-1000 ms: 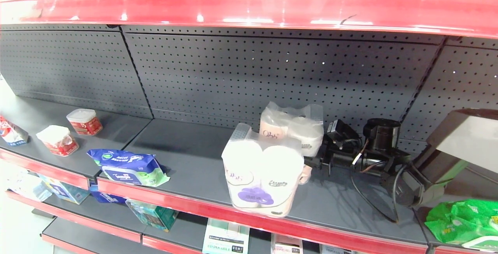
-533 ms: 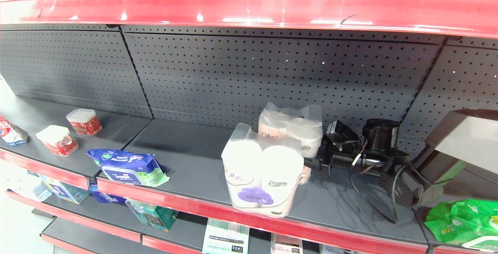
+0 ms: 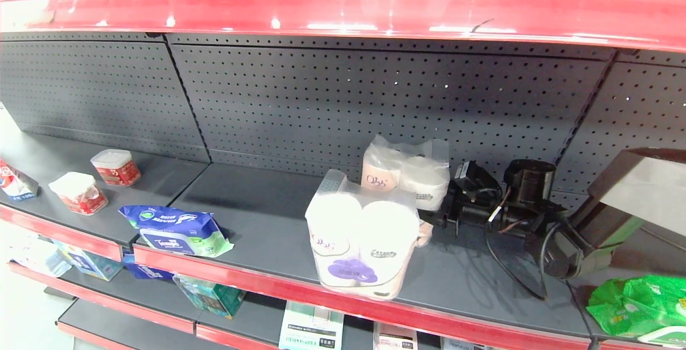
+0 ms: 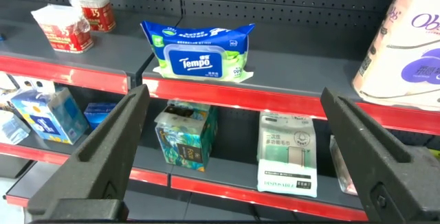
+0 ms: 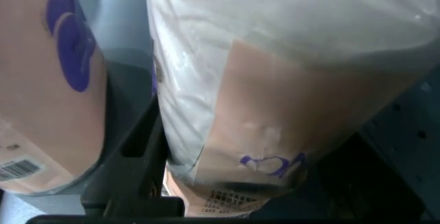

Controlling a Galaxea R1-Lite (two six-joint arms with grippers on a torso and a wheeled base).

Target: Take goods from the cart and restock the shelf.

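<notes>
Two clear-wrapped toilet roll packs are on the dark middle shelf (image 3: 257,221). The front pack (image 3: 362,235) stands upright at the red front lip. Behind it, near the pegboard, the rear pack (image 3: 405,174) is held from the right by my right gripper (image 3: 437,216), which is shut on it. In the right wrist view this rear pack (image 5: 275,80) presses against a black finger (image 5: 130,162), with the front pack (image 5: 48,80) beside it. My left gripper (image 4: 234,97) is open and holds nothing, low in front of the shelves. Its view shows the front pack (image 4: 409,52) at one edge.
A blue wipes pack (image 3: 177,229) lies left of the rolls, with two red-and-white tubs (image 3: 79,193) farther left. A green pack (image 3: 638,304) sits at the far right. The red upper shelf edge (image 3: 343,9) hangs overhead. Boxed goods (image 4: 182,135) stand on the lower shelf.
My right gripper and the rear toilet roll pack have shifted slightly right and toward the pegboard. The front pack has stayed put.
</notes>
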